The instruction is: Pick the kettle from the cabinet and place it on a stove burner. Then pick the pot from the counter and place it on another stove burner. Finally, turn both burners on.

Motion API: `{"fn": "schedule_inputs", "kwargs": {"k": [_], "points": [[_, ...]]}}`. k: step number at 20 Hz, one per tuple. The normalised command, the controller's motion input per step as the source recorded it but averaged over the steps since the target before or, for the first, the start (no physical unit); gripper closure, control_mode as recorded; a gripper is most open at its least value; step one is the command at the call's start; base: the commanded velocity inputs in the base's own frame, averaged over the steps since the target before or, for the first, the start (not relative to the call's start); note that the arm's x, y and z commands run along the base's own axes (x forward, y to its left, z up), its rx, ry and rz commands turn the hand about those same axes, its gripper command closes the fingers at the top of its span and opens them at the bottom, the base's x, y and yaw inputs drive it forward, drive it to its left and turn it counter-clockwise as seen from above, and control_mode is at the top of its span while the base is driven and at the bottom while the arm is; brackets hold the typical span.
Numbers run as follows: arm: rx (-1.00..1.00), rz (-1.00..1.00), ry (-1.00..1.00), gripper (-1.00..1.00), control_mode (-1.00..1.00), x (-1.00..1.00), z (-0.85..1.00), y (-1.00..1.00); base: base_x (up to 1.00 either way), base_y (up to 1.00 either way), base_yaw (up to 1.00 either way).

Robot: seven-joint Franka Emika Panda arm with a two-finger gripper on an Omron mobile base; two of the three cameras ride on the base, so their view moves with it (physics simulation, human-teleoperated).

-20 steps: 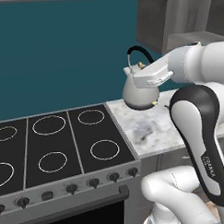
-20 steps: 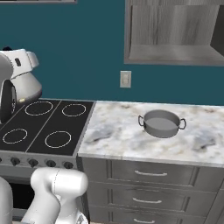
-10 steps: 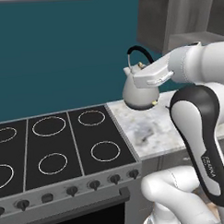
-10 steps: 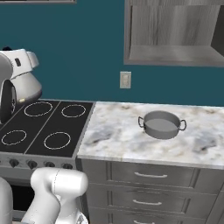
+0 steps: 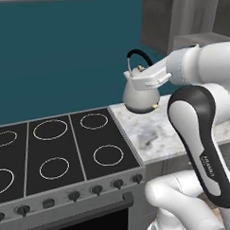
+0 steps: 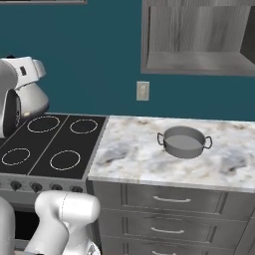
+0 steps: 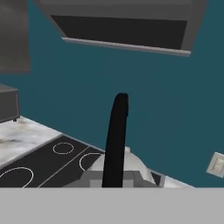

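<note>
Six ringed burners (image 5: 108,155) bare beside counter (image 6: 144,149) edge | pot (image 6: 184,141) well apart | gripper (image 5: 145,80) clamped on kettle (image 5: 140,97) handle, held aloft in front of cooktop's right part

A: Where is the kettle (image 5: 140,94)?
B: Up in the air, in front of the cooktop's right part. The fingers (image 7: 92,177) sit on both sides of its handle.
A: And the pot (image 6: 184,141)?
B: On the bench, well to the right of the cooktop, below the cabinet (image 6: 199,35).
A: The knobs (image 5: 96,188)?
B: In a row along the cooktop's front edge, before the burners (image 5: 109,155).
</note>
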Motion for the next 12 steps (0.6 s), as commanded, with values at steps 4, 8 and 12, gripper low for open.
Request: {"fn": "schedule_inputs", "kwargs": {"k": [4,8,12], "points": [[0.0,0.0,0.03,1.0,-1.0,0.3,-0.16,0.07,0.0,0.0,0.0],[0.0,0.0,0.0,1.0,-1.0,0.25,-0.12,0.01,0.0,0.0,0.0],[0.0,0.0,0.0,1.0,-1.0,0.26,-0.1,0.0,0.0,0.0,0.0]]}}
